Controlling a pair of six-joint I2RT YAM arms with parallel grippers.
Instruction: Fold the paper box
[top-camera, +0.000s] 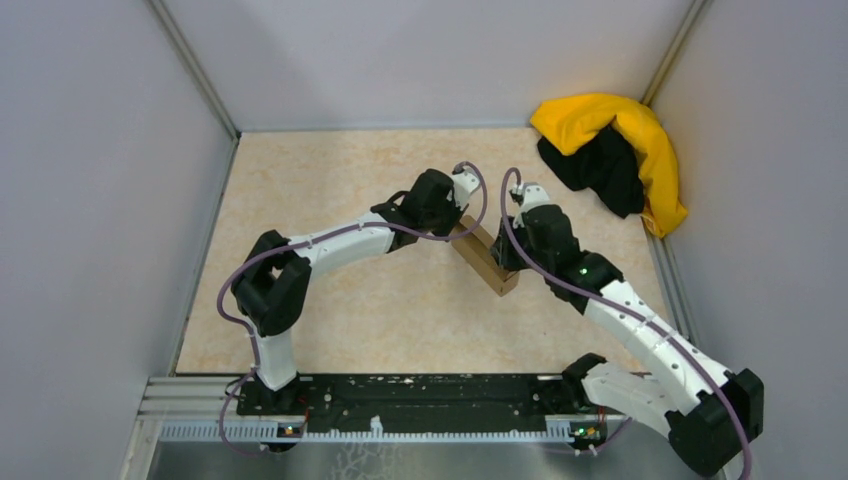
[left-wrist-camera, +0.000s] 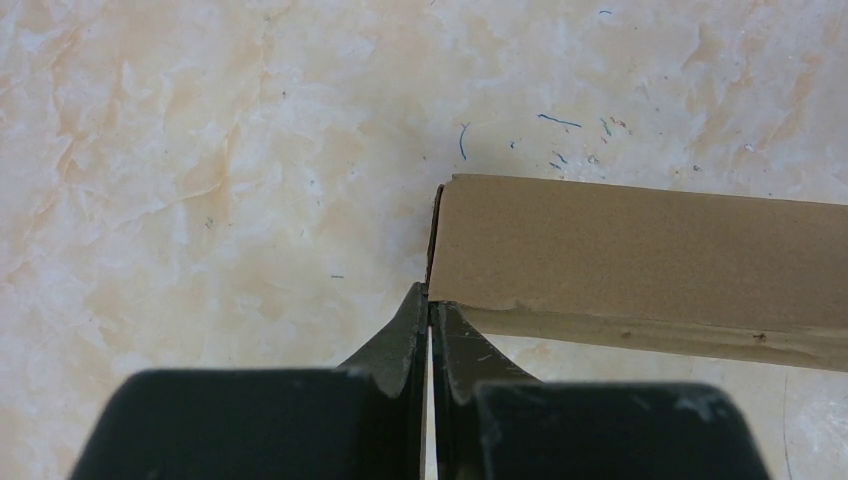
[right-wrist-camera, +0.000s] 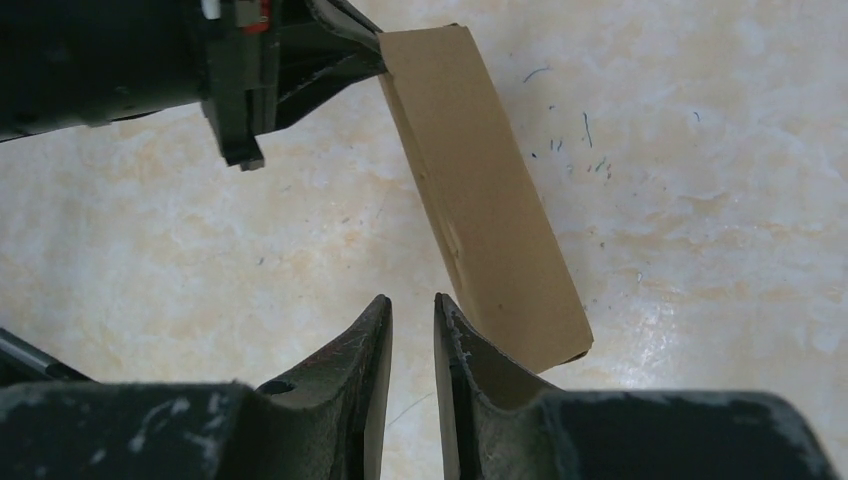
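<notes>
1. My left gripper (left-wrist-camera: 429, 300) is clenched on the end edge of the paper box (left-wrist-camera: 640, 245), pinching it at the near corner. The brown cardboard runs off to the right of those jaws.
2. My right gripper (right-wrist-camera: 412, 305) is released, its jaws narrowly parted with nothing between them. The box's other end lies just beside the right-hand fingertip and slants away ahead.
3. The box spans the gap between both grippers over the marbled tabletop (left-wrist-camera: 200, 150). A yellow-and-black cloth heap (top-camera: 615, 150) sits well beyond my right gripper.
</notes>
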